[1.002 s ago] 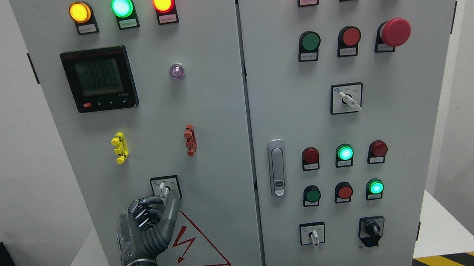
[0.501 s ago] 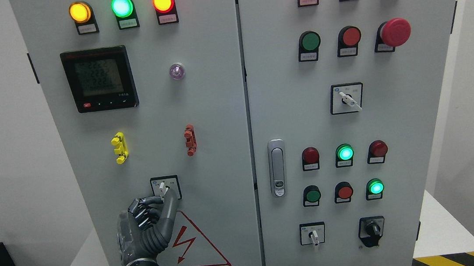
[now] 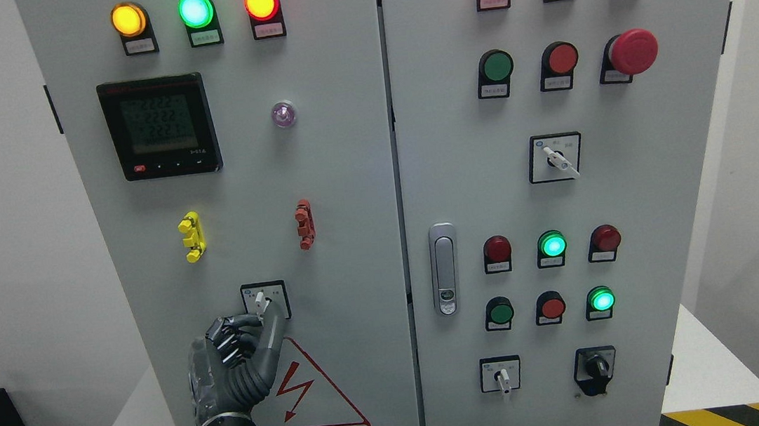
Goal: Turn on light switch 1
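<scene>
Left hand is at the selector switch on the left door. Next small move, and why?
Probably a small wrist turn to rotate the switch lever. The left hand already has its fingertips at the lever's base, and the lever points roughly straight up on its switch plate, so no further reach seems needed.

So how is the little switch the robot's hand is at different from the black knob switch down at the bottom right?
The white-handled switch sits low on the left door; the black knob switch sits low on the right door. The first has a slim pale lever on a white square plate, the second a chunky dark knob on a black-rimmed plate. The left hand has its fingers at the first; nothing touches the second. Both are rotary selectors.
</scene>
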Tool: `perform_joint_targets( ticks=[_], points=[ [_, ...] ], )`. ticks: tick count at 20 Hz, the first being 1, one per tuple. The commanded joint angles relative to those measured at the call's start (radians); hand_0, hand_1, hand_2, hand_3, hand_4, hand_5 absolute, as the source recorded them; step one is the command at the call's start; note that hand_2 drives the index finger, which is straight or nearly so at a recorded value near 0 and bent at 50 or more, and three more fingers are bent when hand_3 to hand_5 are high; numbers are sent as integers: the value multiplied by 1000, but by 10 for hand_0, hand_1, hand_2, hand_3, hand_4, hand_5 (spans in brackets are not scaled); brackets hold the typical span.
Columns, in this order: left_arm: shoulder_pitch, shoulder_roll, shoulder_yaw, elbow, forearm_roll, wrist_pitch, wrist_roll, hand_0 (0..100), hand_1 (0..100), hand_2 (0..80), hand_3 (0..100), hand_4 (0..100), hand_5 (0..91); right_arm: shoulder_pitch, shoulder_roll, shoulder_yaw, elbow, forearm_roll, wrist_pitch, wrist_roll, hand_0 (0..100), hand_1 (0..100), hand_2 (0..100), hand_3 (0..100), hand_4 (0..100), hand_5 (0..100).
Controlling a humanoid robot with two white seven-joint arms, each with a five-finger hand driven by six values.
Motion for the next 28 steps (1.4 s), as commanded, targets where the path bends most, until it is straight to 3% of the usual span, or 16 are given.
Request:
perform_joint_targets(
  ticks=[1,7,28],
  points=[
    [-3,0,0,6,0,0,-1,249,614,572,904,925,873,-1,0,0,0,0,1,-1,308,0,0,0,0,0],
    [-3,0,0,6,0,0,-1,249,600,576,905,928,873,0,0,0,0,0,1,-1,307,0,0,0,0,0],
    [-9,0,0,12,0,-1,-3,393,550,577,912,932,873,0,0,0,0,0,1,-1,307,0,0,0,0,0]
  ],
)
